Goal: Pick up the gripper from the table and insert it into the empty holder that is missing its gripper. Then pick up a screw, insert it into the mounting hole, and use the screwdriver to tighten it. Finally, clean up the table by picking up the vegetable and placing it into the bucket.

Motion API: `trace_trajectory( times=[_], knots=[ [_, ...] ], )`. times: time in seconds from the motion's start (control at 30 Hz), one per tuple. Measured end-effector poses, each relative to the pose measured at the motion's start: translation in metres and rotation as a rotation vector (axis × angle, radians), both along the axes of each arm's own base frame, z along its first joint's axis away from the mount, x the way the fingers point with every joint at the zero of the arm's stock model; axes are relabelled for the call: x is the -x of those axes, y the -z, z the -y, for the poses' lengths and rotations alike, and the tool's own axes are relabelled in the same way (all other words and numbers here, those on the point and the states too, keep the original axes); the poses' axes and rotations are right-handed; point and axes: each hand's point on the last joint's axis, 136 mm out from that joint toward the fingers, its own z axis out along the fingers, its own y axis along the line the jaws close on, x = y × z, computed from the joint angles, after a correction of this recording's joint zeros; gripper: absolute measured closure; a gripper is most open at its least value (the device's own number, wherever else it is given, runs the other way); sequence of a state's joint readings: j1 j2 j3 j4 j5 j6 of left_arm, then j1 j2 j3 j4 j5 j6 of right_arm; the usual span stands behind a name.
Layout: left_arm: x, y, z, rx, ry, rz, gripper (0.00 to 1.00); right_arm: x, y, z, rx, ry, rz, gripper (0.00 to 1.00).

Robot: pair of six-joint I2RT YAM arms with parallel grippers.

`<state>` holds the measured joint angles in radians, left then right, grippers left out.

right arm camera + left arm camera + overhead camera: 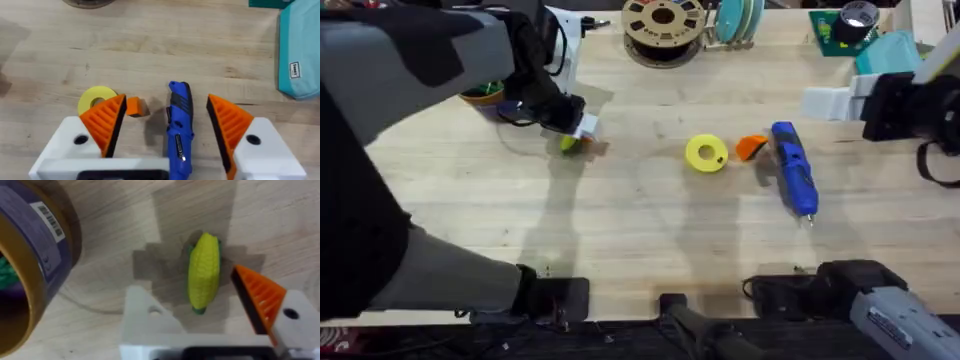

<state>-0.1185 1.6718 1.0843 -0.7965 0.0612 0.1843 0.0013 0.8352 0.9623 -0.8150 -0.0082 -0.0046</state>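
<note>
The yellow-green vegetable [204,272] lies on the table [640,230], just right of the bucket [30,255], which stands at the back left [485,96]. My left gripper [192,287] hangs open over the vegetable [568,143]. One of its jaws is a bare white holder [145,315]; the other carries an orange tip [260,297]. The loose orange gripper [751,148] rests between a yellow ring and the blue screwdriver [793,168]. My right gripper [166,98] is open above the screwdriver [179,130], not touching it, and it sits at the right [830,102].
A flat yellow ring [706,153] lies mid-table beside the orange piece [135,106]. A filament spool [663,25] stands at the back edge. A teal pouch [300,55] and a green item [840,30] occupy the back right corner.
</note>
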Motion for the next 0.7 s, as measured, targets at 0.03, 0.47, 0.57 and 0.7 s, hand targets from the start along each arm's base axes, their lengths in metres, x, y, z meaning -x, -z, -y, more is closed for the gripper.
trace_trajectory(
  times=[0.03,0.47,0.57,0.7],
  knots=[
    [-0.0004,0.0009,-0.0008,0.0,-0.003,-0.002,0.361,0.0,-0.0001,0.0,0.0,0.0,0.0,0.004],
    [-0.0014,0.0018,-0.0035,0.001,-0.006,-0.004,0.987,0.0,0.0,0.0001,0.0,0.0,0.0,0.004],
    [-0.0012,0.0017,-0.0035,0.001,-0.006,-0.005,0.987,0.0,-0.0001,0.0,0.0,0.0,0.0,0.004],
    [-0.0017,-0.0044,-0.0021,0.008,-0.004,-0.012,0.987,0.0,-0.0001,0.0,0.0,0.0,0.0,0.004]
  ],
)
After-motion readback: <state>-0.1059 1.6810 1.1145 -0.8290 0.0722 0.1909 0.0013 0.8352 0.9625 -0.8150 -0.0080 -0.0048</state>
